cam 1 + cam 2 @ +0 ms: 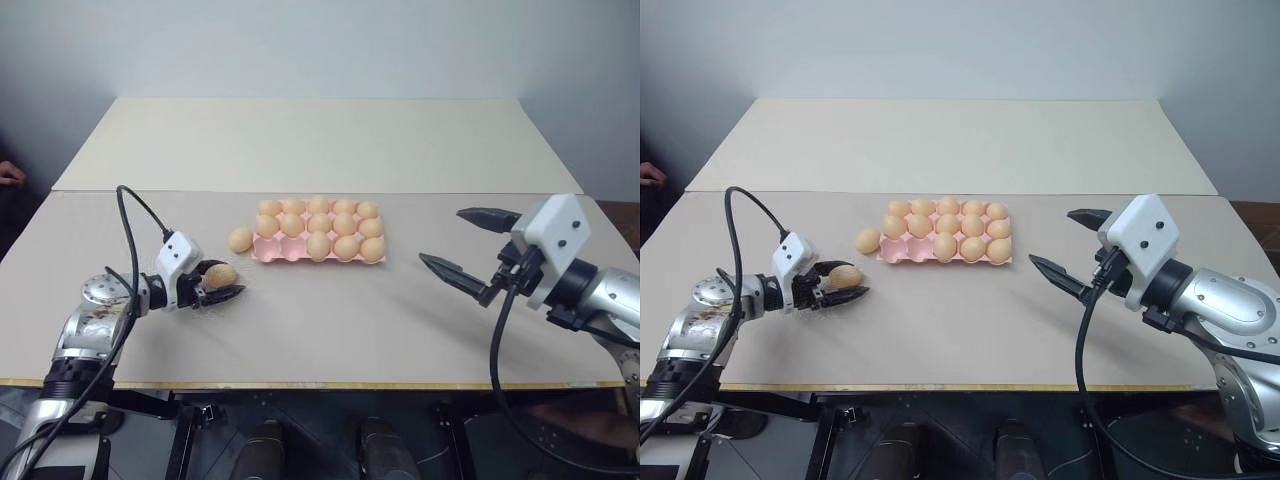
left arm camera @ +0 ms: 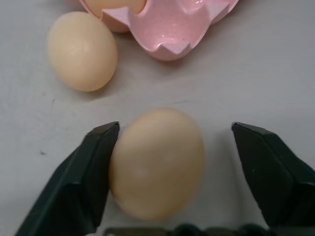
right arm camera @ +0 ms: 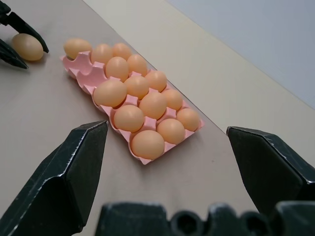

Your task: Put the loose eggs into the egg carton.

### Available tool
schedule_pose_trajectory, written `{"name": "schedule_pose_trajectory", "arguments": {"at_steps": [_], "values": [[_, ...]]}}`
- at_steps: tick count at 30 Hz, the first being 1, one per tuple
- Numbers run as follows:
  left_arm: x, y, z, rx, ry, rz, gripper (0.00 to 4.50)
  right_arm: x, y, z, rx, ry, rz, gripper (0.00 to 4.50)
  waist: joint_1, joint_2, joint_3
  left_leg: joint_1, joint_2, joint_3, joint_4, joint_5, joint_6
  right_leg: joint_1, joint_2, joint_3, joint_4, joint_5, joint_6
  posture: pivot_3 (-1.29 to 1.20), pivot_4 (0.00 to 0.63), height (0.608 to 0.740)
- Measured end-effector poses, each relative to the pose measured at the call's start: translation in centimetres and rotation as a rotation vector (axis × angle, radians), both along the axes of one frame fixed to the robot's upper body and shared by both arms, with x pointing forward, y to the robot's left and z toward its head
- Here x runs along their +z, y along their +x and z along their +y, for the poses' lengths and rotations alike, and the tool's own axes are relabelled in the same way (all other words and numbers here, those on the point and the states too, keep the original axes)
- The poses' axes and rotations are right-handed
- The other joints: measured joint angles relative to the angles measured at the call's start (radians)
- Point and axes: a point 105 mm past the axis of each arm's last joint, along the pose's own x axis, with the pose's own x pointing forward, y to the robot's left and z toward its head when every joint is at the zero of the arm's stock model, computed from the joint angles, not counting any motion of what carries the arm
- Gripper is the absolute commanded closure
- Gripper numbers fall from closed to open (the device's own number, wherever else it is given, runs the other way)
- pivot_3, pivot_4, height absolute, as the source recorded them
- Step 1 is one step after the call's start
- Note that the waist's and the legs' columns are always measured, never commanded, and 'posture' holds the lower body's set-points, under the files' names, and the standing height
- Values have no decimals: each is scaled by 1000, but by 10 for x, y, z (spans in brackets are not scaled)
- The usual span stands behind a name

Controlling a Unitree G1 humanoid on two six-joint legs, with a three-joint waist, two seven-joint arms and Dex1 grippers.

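One loose egg (image 1: 222, 275) lies on the table at the left, between the fingers of my left gripper (image 1: 222, 281). In the left wrist view one finger (image 2: 83, 172) touches this egg (image 2: 156, 162), while the other finger stands apart from it with a gap. A second loose egg (image 1: 240, 239) rests on the table against the left end of the pink egg carton (image 1: 276, 253). The carton holds several eggs, and two front-left cups (image 2: 172, 29) are bare. My right gripper (image 1: 443, 237) hovers open to the right of the carton with nothing between its fingers.
The beige table carries a seam (image 1: 450, 193) behind the carton, with a second surface beyond it. A person's hand (image 1: 10, 174) shows at the far left edge. The table's front edge (image 1: 320, 384) runs close to my arms.
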Motion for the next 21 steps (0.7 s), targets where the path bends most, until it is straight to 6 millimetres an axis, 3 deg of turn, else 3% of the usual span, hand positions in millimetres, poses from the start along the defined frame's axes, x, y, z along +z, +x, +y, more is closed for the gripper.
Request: {"name": "schedule_pose_trajectory", "arguments": {"at_steps": [3, 11, 17, 21], "values": [[-1, 1, 2, 10, 12, -1, 2663, 1, 1, 0, -1, 2, -3, 0, 0, 0, 0, 0, 0, 0, 0, 0, 0, 0, 0, 0, 0, 0, 0, 0, 150, 740], [5, -2, 0, -7, 6, -30, 2722, 3, 2, 0, -2, 10, -10, 0, 0, 0, 0, 0, 0, 0, 0, 0, 0, 0, 0, 0, 0, 0, 0, 0, 150, 740], [62, -6, -26, -123, -140, -137, 2722, -1, 3, 3, 10, 14, -1, 0, 1, 0, 0, 0, 0, 0, 0, 0, 0, 0, 0, 0, 0, 0, 0, 0, 150, 740], [80, 13, -58, -149, -268, -191, 2722, -2, 3, 5, 12, 13, 0, 0, 12, 0, 0, 0, 0, 0, 2, 0, 0, 1, 0, 0, 0, 0, 1, 0, 150, 740]]}}
